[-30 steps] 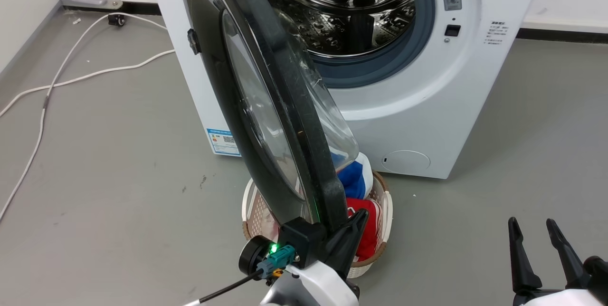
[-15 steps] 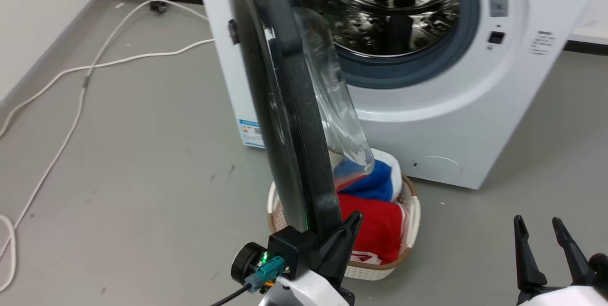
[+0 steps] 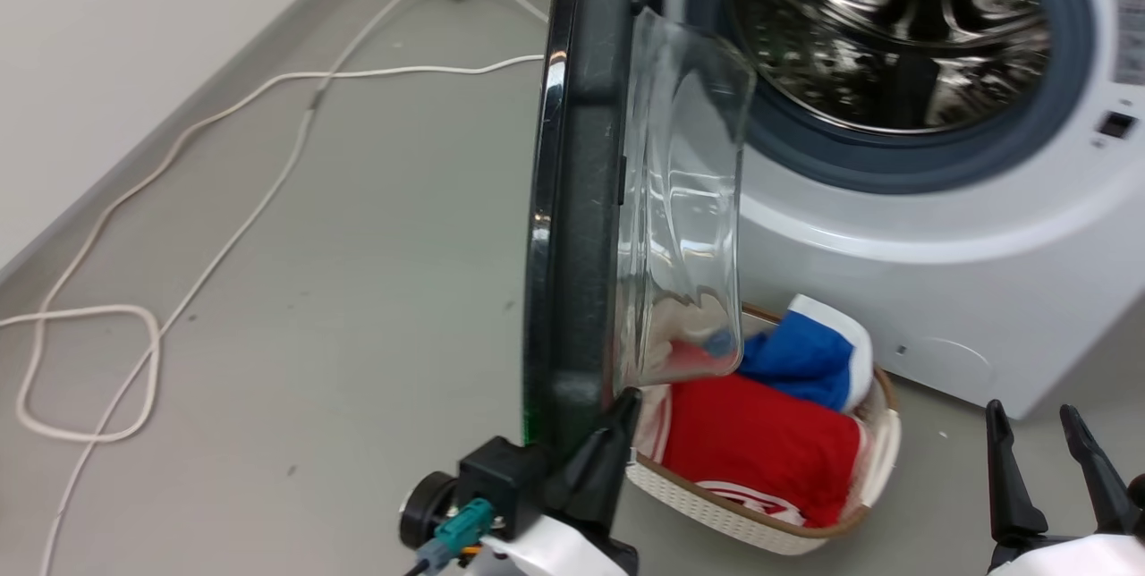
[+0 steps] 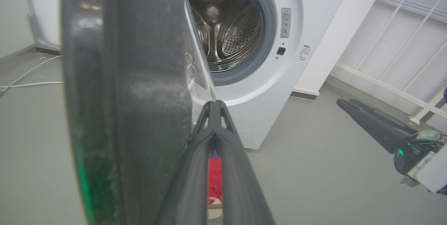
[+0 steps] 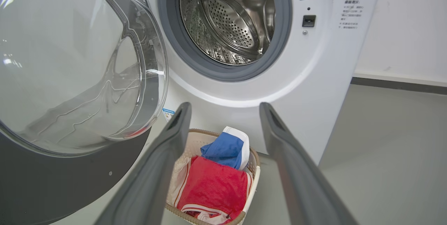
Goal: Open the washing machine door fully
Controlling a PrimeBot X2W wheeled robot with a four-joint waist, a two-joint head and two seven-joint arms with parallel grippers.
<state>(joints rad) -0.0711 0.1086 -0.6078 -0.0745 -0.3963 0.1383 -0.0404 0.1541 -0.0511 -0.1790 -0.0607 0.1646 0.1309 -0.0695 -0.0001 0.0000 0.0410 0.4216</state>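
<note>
The washing machine door [image 3: 577, 200] stands swung out from the white washer [image 3: 894, 245], edge-on in the head view, its clear glass bowl [image 3: 684, 200] bulging toward the drum opening. My left gripper [image 3: 624, 399] is shut, its fingers closed together and lying against the inner side of the door's black rim [image 4: 139, 95] near its lower edge; in the left wrist view the left gripper's tips [image 4: 214, 103] meet just right of that rim. My right gripper [image 3: 1031, 410] is open at the lower right, away from the door [image 5: 70, 60], with nothing between its fingers [image 5: 225, 105].
A wicker basket [image 3: 716, 513] with red and blue laundry sits on the floor beneath the door, in front of the washer. The steel drum [image 3: 894, 30] is exposed. A white cable [image 3: 224, 245] trails over the grey floor at left, beside the wall [image 3: 134, 21].
The head camera has shifted, so the washer sits further right. The door has swung wider from the opening, from showing its outer face to edge-on, with my left gripper still at its lower rim.
</note>
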